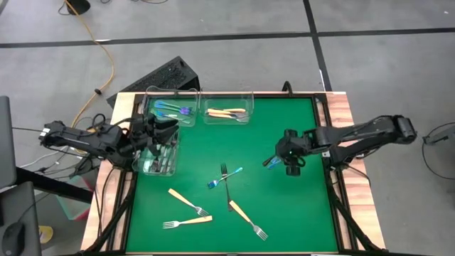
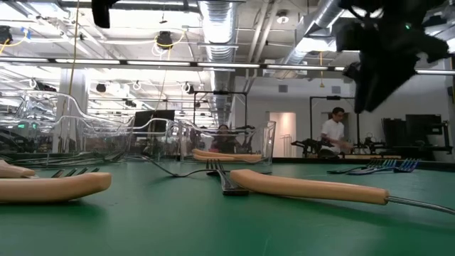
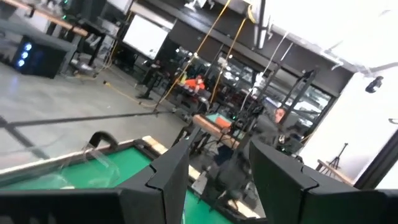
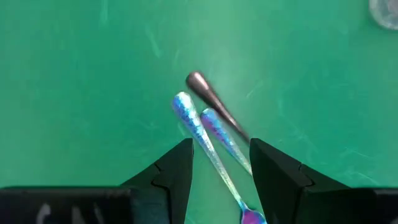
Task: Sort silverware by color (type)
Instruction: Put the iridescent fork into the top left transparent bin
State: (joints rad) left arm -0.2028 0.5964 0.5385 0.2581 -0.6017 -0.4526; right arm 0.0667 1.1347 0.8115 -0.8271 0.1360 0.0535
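My right gripper (image 4: 221,152) is open and hovers just above the green mat on the table's right side (image 1: 290,161). Its fingers stand on either side of two blue-iridescent fork handles (image 4: 198,124) and one dark fork handle (image 4: 211,99), all lying flat on the mat. My left gripper (image 3: 217,149) is open over the clear bin (image 1: 158,158) at the table's left edge and tips upward toward the room. A blue fork (image 1: 222,178) and a dark fork (image 1: 228,190) lie crossed mid-table. Three tan-handled forks (image 1: 188,201) lie near the front.
Two more clear bins stand along the far edge: one (image 1: 170,108) holds blue forks, the other (image 1: 227,112) tan forks. Wooden rails frame the mat (image 1: 313,227). In the low view tan forks (image 2: 313,188) lie close by, and people show in the room behind.
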